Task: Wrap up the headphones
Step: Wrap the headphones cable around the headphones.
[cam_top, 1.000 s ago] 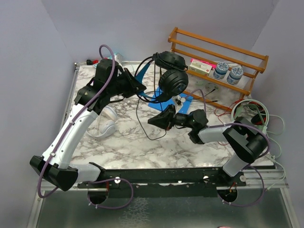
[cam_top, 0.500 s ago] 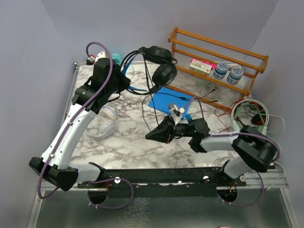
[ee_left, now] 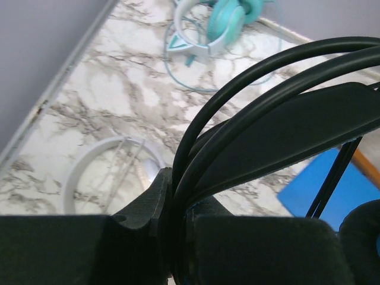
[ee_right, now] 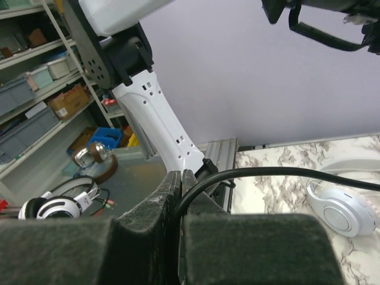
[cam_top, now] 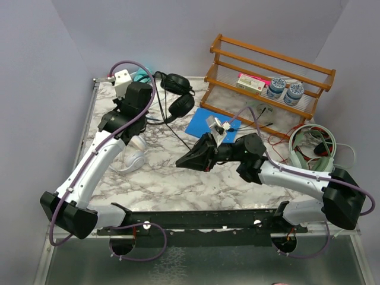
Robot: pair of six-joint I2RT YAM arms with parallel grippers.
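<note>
My left fingers [ee_left: 139, 208] clench the black over-ear headphones [cam_top: 178, 98] near the far edge of the marble worktop [cam_top: 160, 178], while my right fingers [ee_right: 148, 208] pinch their thin black cable [ee_right: 267, 173] over open middle ground.

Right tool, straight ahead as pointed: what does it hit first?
Probably the left arm's white forearm; the right tool aims at it, with the white headphones lying off to one side. Depth unclear.

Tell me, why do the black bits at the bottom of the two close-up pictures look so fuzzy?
Left wrist view: the left claw and black headphones sit too near the lens, so they blur; the teal headphones look sharper. Right wrist view: the right claw, pinching a cable, blurs likewise; top view is crisp.
</note>
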